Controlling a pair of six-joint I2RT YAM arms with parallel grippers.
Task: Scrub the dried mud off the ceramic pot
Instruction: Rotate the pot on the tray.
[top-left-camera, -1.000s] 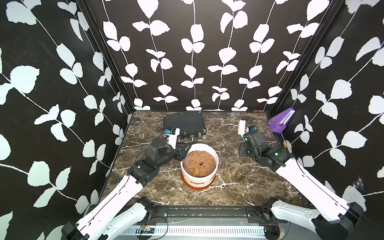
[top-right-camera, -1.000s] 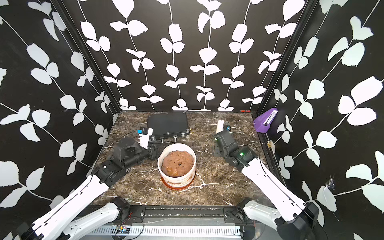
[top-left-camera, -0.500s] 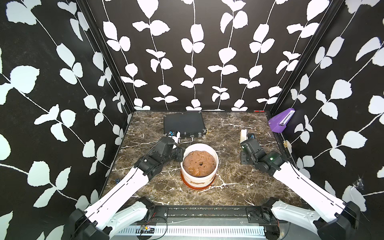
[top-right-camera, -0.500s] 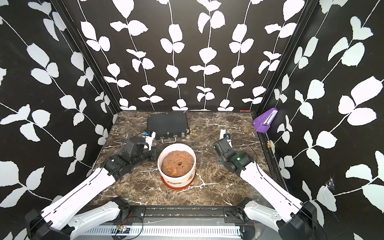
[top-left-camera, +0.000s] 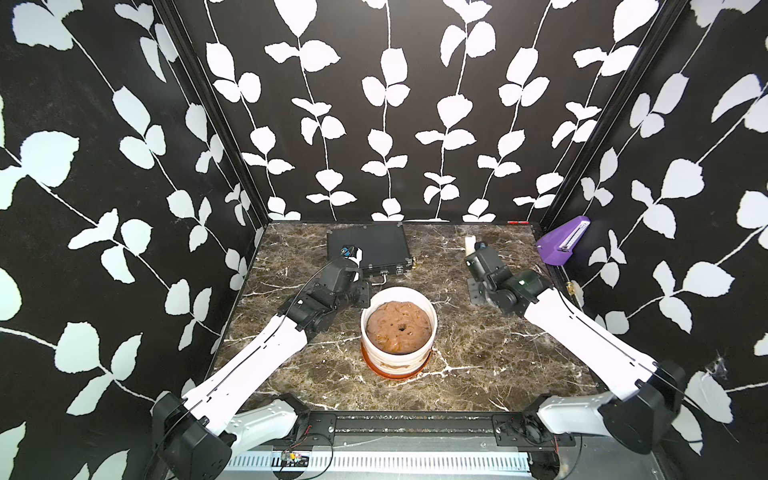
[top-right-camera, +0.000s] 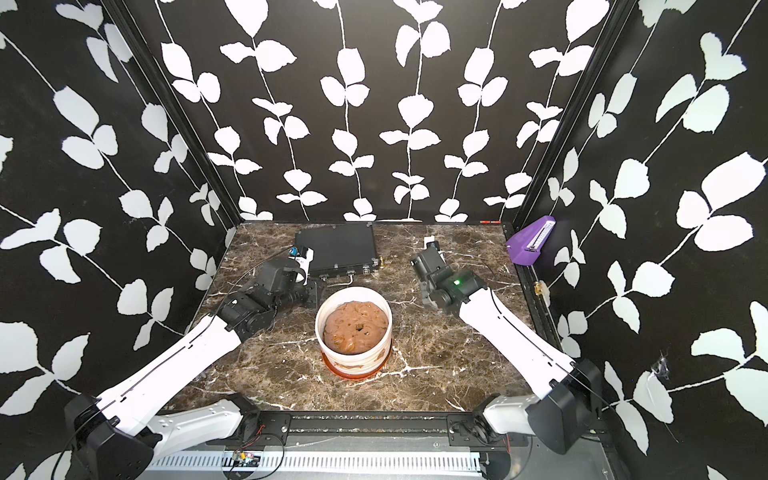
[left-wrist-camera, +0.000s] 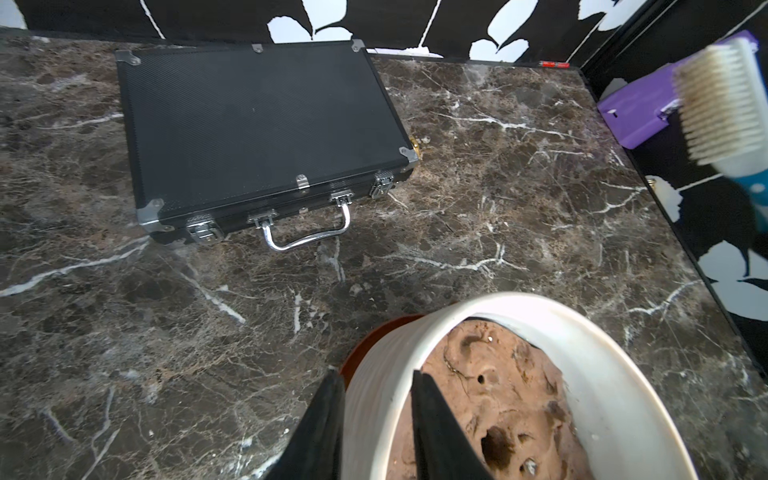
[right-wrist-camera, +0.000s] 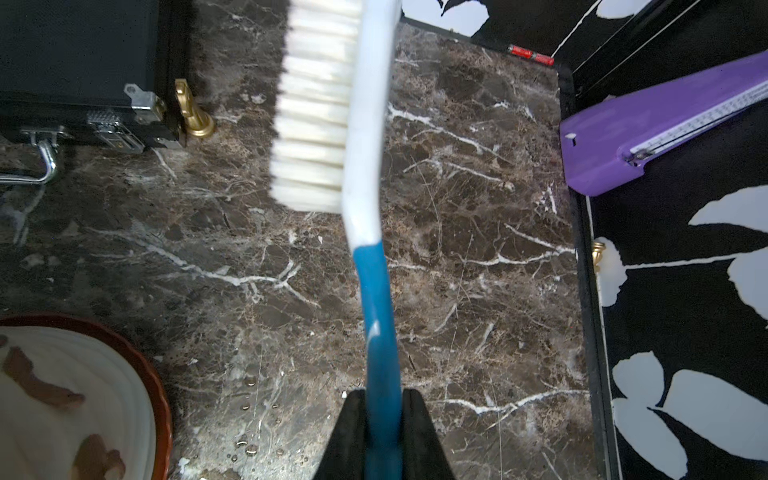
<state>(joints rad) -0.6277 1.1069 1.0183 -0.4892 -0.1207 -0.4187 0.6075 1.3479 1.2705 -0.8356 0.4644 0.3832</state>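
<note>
The ceramic pot (top-left-camera: 399, 293) stands in the middle of the surface (top-left-camera: 498, 361), on its orange-brown saucer. The left pincer (left-wrist-camera: 376, 386) sits over the pot's rim on the side nearest to the left arm. One finger is outside the white ribbed wall and the other is inside, next to the soil mound (left-wrist-camera: 498, 395), and they seem to press the wall between them. I judge that this grip is there to steady the pot, so that it does not slide or turn under scrubbing.

The right pincer (right-wrist-camera: 382, 411) is closed tight on the blue handle of the brush (right-wrist-camera: 365, 166), with the white bristles far out in front, which gives reach. The dried mud (right-wrist-camera: 37, 384) lies as reddish-brown smears on the pot's outer wall, on the side that faces the right pincer. More of it shows on the front wall in both top views. The brush is well apart from the pot and its head points away from it, so I think the right arm must turn and come in before any scrubbing.
</note>
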